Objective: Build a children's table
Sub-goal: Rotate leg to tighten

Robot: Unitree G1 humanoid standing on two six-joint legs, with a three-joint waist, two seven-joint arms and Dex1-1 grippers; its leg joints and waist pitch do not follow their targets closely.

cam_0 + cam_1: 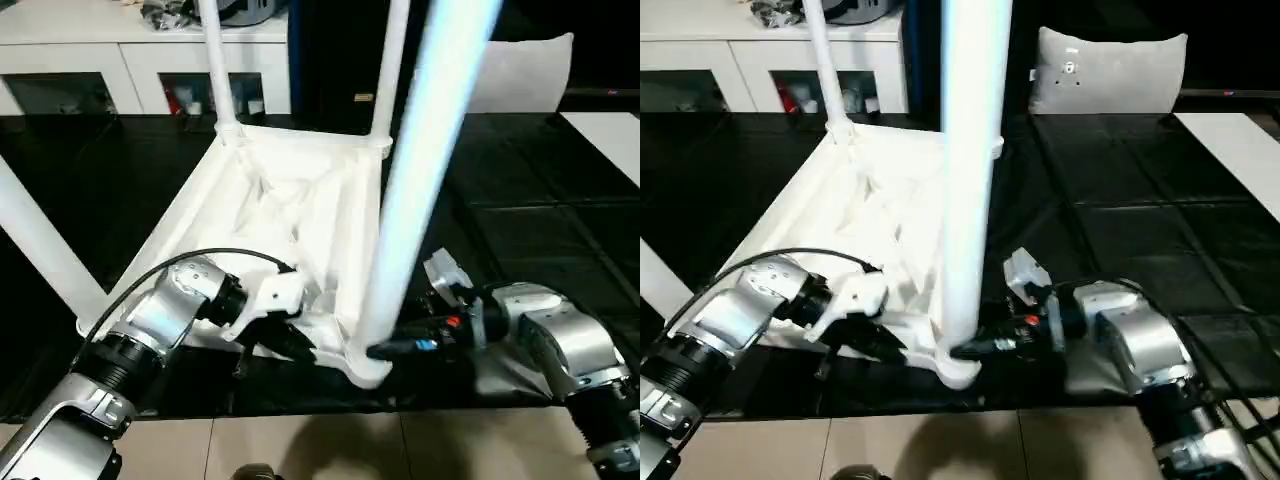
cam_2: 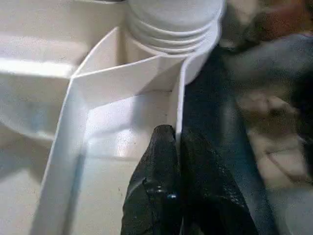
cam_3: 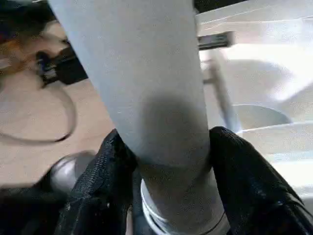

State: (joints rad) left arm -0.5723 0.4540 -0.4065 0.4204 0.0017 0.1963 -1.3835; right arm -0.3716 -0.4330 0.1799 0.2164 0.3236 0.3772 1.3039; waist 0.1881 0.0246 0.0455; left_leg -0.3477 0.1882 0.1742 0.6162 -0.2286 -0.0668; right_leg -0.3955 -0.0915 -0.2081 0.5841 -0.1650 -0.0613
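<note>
The white table top point(image 1: 290, 215) is found lying upside down on a black-covered work table point(image 1: 520, 240), its ribbed underside facing up. Four white legs are seen standing in its corner sockets: two at the far corners point(image 1: 215, 60) point(image 1: 390, 70), one at the left corner point(image 1: 40, 245), leaning outward, and the near leg point(image 1: 420, 170) rising from the near corner socket point(image 1: 365, 370). The left gripper point(image 2: 178, 147) is closed on the thin side wall of the table top just beside that socket, one black finger on each face of the wall. The right gripper point(image 3: 166, 161) is clamped around the base of the near leg, directly above its ringed end, with a finger point(image 3: 244, 176) pressed on either side. A grey-white cushion point(image 1: 1110, 70) is noted beyond the table top, well apart from it, and a white cabinet point(image 1: 130, 60) is observed along the far left.
</note>
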